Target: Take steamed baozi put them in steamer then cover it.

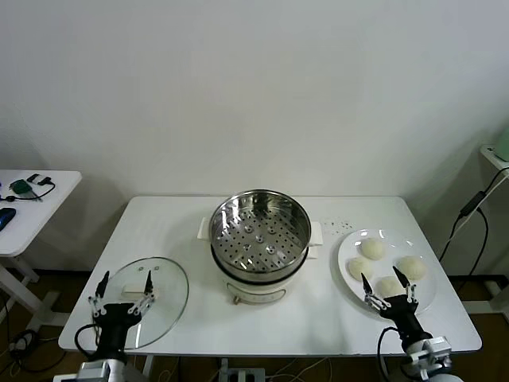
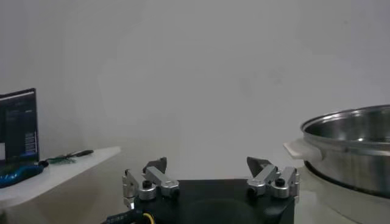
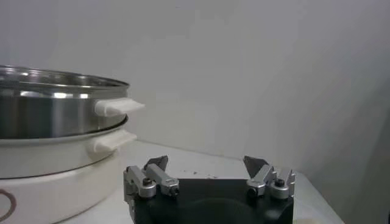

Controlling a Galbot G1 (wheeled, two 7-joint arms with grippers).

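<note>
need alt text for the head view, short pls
An open, empty steel steamer stands mid-table, its glass cover lying flat to its left and four baozi on a white plate to its right. The left gripper hovers over the cover and the right gripper over the plate, jaws open.

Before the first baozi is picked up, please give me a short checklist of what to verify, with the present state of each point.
1. Steamer uncovered, perforated tray bare: ok.
2. Four baozi on the white plate: ok.
3. Right pincer open, over the plate's near edge: ok.
4. Left pincer open, above the cover, holding nothing: ok.
5. Cover lies flat on the table, left of the steamer: ok.
</note>
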